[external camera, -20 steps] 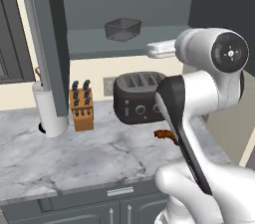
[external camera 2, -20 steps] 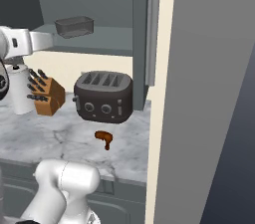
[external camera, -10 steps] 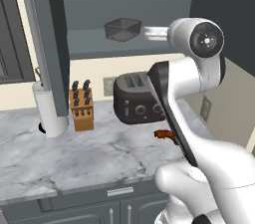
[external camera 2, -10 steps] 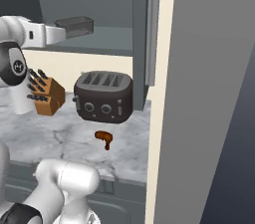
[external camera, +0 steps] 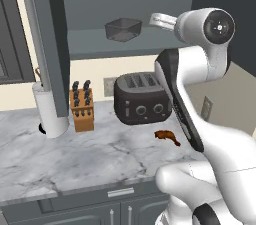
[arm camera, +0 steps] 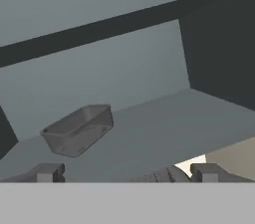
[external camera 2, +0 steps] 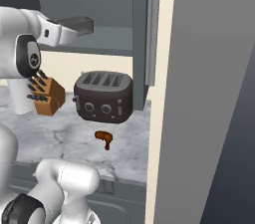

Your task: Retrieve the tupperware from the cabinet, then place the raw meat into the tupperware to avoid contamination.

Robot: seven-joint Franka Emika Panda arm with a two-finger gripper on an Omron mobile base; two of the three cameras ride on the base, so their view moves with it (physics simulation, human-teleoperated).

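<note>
One tupperware (arm camera: pixel 78 129) upright on cabinet (external camera: pixel 165 44) shelf, long axis slanting across; claw (arm camera: pixel 124 172) wide, empty.

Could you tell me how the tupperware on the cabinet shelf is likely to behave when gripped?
The tupperware looks thin-walled and empty, so probably light and slightly flexible. Its tapered sides may let it slip from the fingers. Sitting flat, it likely slides rather than tips.

The white jointed arm is reaching high and far, its two-finger gripper (arm camera: pixel 127 172) standing with jaws spread wide.
</note>
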